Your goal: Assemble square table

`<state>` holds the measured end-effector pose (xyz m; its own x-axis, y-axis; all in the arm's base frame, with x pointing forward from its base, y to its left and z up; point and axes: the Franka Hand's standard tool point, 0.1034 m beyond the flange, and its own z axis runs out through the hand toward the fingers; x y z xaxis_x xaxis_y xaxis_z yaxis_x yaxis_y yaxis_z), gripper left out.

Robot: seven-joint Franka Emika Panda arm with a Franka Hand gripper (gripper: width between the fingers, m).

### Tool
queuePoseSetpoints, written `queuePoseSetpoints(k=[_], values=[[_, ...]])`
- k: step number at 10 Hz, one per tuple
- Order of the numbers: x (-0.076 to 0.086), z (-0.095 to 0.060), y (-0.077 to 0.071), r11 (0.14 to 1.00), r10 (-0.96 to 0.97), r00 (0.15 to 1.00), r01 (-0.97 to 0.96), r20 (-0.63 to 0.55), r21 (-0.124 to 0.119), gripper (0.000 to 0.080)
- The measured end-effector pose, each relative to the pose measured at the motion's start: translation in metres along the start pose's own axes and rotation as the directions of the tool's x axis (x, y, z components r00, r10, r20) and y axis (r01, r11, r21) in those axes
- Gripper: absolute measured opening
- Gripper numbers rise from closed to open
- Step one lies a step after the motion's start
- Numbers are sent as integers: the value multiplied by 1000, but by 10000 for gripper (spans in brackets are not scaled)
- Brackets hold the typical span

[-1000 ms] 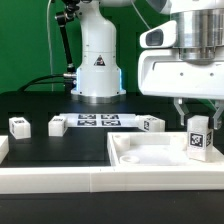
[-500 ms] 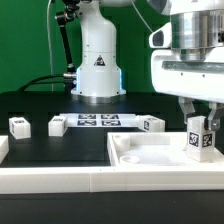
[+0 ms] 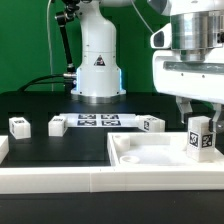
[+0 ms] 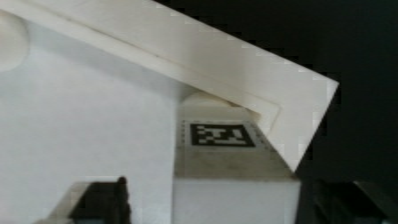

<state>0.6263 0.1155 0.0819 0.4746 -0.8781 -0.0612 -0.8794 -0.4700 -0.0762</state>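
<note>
The square table's white slab (image 3: 150, 157) lies at the exterior view's right, its recessed face up. A tagged white leg block (image 3: 198, 136) stands upright on the slab's near right corner; the leg block (image 4: 233, 165) also shows in the wrist view. My gripper (image 3: 198, 112) hangs straight over it with one finger on each side. In the wrist view the gripper (image 4: 222, 205) is open: one dark finger (image 4: 100, 201) stands clear of the leg, the other is close beside it. Three more leg blocks (image 3: 18, 125) (image 3: 57, 125) (image 3: 151, 124) lie on the black table.
The marker board (image 3: 98, 121) lies at the back middle in front of the robot base (image 3: 98, 65). A long white rail (image 3: 55, 181) runs along the front edge, with a white end piece (image 3: 3, 149) at the exterior view's left.
A second ago the gripper and the leg block were in about the same place as now. Over the last half second the gripper's fingers open.
</note>
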Motion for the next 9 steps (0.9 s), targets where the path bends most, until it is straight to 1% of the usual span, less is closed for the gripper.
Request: queuePoseSetpoints(k=[1, 2, 3, 4, 5, 7, 9], values=[[2, 0, -1, 997, -79, 997, 79, 0, 0, 590], [1, 1, -1, 984, -176, 984, 176, 0, -1, 637], [-2, 1, -2, 968, -251, 968, 251, 1, 0, 646], [-3, 1, -2, 958, -286, 958, 286, 0, 0, 646], [-2, 1, -2, 926, -378, 926, 378, 0, 0, 649], [-2, 1, -2, 874, -487, 874, 487, -1, -1, 649], [-2, 1, -2, 768, -640, 768, 640, -3, -6, 649]])
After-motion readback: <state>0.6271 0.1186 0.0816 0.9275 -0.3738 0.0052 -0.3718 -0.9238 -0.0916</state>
